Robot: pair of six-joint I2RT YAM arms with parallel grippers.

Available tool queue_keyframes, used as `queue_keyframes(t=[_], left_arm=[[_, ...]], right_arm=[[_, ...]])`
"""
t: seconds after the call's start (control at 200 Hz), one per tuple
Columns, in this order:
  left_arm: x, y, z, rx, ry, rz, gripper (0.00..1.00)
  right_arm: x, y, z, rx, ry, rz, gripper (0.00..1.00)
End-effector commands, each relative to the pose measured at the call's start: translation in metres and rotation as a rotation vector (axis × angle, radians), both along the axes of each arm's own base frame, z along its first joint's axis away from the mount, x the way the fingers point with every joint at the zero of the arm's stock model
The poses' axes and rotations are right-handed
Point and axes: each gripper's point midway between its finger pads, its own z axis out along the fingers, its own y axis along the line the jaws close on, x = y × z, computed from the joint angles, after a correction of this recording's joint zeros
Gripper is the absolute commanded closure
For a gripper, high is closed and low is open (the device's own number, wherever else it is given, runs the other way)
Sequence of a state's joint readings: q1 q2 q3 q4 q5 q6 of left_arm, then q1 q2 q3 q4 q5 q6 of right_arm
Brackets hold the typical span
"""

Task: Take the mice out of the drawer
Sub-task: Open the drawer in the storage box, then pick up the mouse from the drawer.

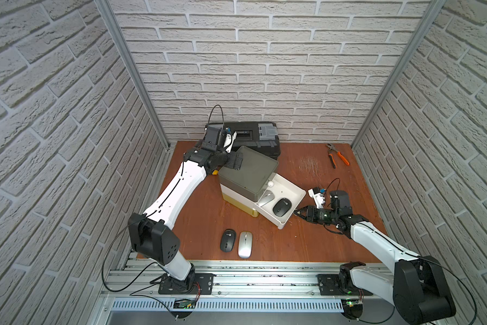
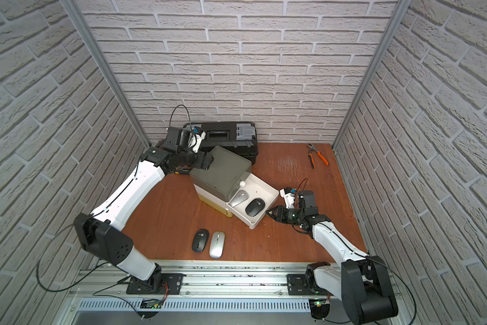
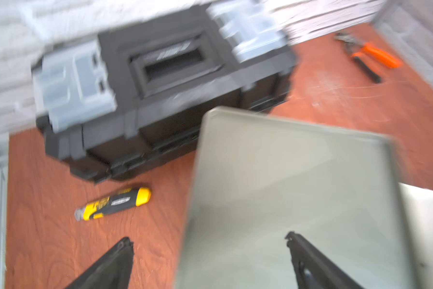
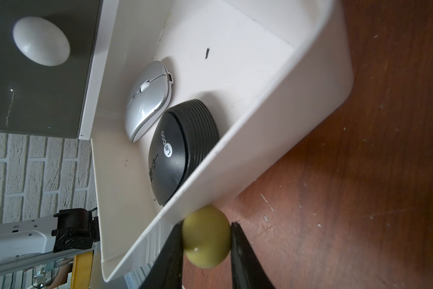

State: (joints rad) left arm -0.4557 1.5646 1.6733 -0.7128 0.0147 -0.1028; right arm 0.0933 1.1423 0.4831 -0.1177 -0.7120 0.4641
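Open drawer point(image 1: 293, 189): silver mouse point(image 1: 266, 198), black mouse point(image 1: 282, 207)

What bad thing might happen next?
1. The right gripper has its jaws shut on the yellow-green knob of the white drawer, which is already far out; more pull might drop it.
2. The black mouse lies close to the front wall, so a jerk might toss it out.

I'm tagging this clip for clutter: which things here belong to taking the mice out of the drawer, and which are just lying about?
Job: white drawer; its knob, gripped by the right end effector; inside, a silver mouse and a black mouse; already out, another black mouse and another silver mouse.
Lying about: toolbox; pliers; utility knife.
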Motion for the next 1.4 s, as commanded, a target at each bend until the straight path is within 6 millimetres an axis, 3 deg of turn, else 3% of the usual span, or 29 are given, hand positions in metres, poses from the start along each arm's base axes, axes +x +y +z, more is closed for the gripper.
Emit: queue_keyframes(t=[0.0,0.13,0.24,0.34,0.485,0.755,0.83,1.045,1.11,1.395], left_arm=[[-0.039,-0.03,0.042,0.035,-0.086,-0.131,0.02],[-0.076,-0.095,0.026,0.005,0.013,-0.334,0.02],[-0.097,-0.141,-0.007,0.045,0.084,-0.447,0.02],[-0.102,-0.172,-0.036,0.044,0.146,-0.494,0.02],[-0.104,-0.2,-0.068,0.044,0.21,-0.527,0.02],[-0.107,-0.214,-0.121,0.155,0.318,-0.531,0.02],[-0.107,-0.213,-0.132,0.198,0.336,-0.525,0.02],[-0.113,-0.213,-0.147,0.275,0.334,-0.528,0.1],[-0.111,-0.211,-0.153,0.298,0.34,-0.514,0.17],[-0.113,-0.207,-0.188,0.364,0.413,-0.516,0.22]], right_arm=[[-0.005,-0.012,-0.018,-0.062,0.063,-0.043,0.82],[-0.003,-0.013,-0.018,-0.065,0.067,-0.052,0.8],[-0.001,-0.025,-0.016,-0.115,0.062,-0.121,0.62],[-0.001,-0.041,-0.011,-0.167,0.035,-0.219,0.4],[-0.007,-0.068,-0.006,-0.263,0.021,-0.335,0.36],[-0.019,-0.136,-0.005,-0.451,0.05,-0.689,0.31],[-0.014,-0.145,-0.004,-0.47,0.047,-0.72,0.3],[0.005,-0.148,-0.01,-0.458,0.072,-0.704,0.3],[0.01,-0.146,-0.012,-0.446,0.08,-0.695,0.3],[0.026,-0.141,-0.017,-0.421,0.077,-0.663,0.3]])
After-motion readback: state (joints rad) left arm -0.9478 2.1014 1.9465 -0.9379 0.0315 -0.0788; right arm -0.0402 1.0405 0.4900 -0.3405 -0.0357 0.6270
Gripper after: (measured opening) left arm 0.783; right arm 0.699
